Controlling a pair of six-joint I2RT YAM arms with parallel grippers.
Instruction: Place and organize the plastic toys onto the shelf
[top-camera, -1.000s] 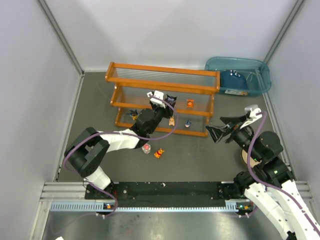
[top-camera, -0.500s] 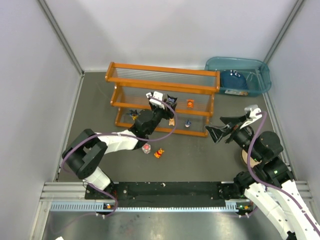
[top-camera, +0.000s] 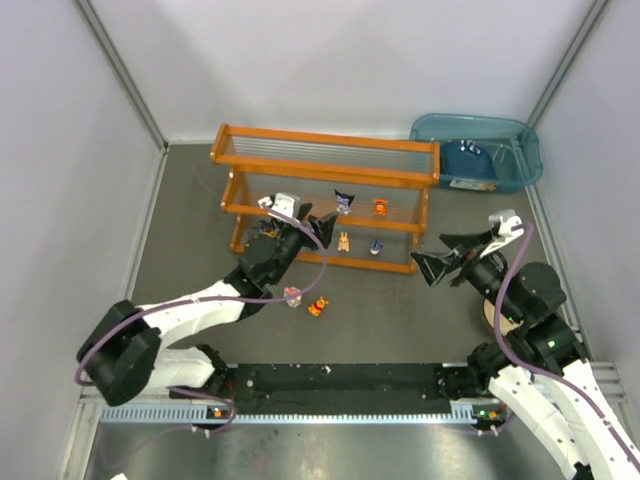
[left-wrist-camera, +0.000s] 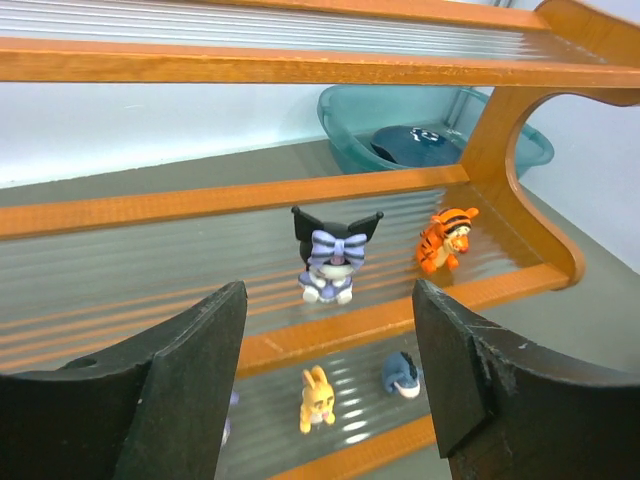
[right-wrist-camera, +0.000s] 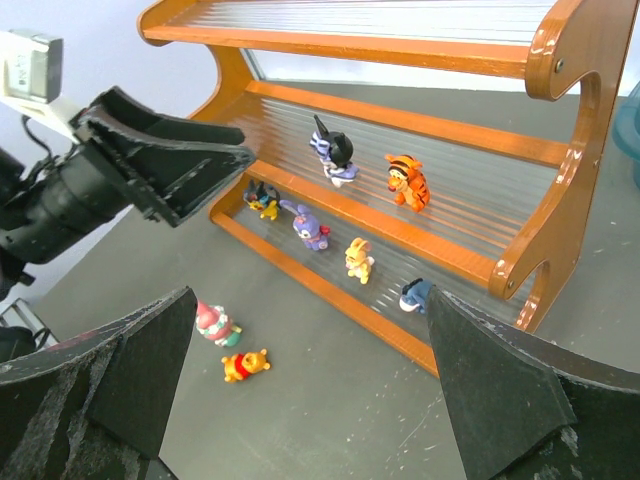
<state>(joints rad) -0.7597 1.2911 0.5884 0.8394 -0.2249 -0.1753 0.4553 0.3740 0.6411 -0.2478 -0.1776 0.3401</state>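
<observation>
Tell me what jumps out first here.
The orange three-tier shelf stands at the back of the table, a black-and-purple figurine and a tiger figurine upright on its middle tier. The left gripper hangs open right in front of them. A pink-white toy and a yellow-orange toy lie on the table before the shelf.

Two toys (top-camera: 292, 296) lie on the table (top-camera: 390, 320) before the shelf (top-camera: 325, 175)
</observation>
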